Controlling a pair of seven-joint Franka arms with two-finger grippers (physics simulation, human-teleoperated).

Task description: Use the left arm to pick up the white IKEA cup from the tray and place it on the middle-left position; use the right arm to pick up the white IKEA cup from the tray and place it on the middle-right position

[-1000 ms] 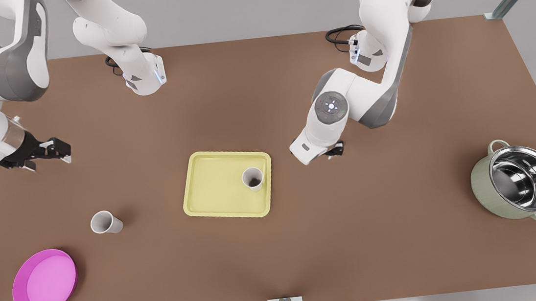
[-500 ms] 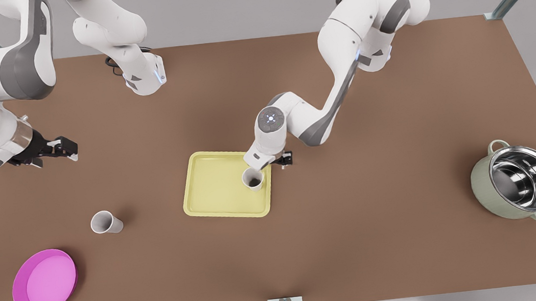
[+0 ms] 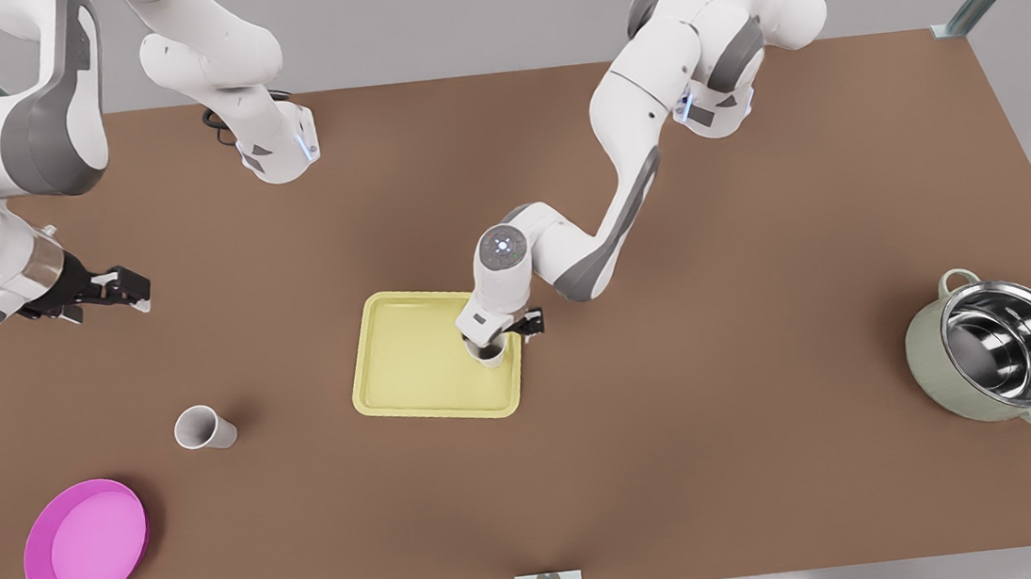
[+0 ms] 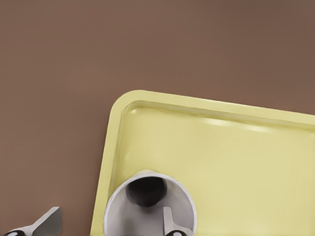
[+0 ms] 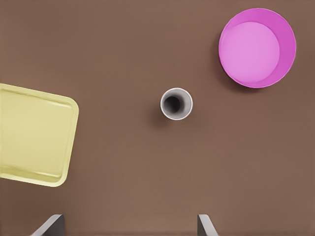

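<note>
The left gripper (image 3: 494, 337) hung low over the right end of the pale yellow tray (image 3: 408, 356) at the centre of the front view, its jaws parted around one wall of the white cup on the tray (image 4: 147, 206). In the left wrist view one finger (image 4: 170, 223) reached inside the mouth and the other (image 4: 47, 223) stood well outside over the brown worktop (image 3: 683, 453), and nothing was yet clamped. The right gripper (image 3: 123, 291) waited high at the left edge of the front view, its jaws wide apart and empty, with its camera looking down on the second white cup (image 5: 175, 103). That cup stood on bare worktop at the lower left of the front view, between the tray and the round pink plate (image 3: 86, 544), so one of the two placements looked finished. The other looked barely begun, with the grasp, the lift and the setting-down all to come. Both cups stood upright on their bases, with the long axis vertical and the open mouth facing up. A steel pot (image 3: 1000, 356) sat apart at the right of the front view.
</note>
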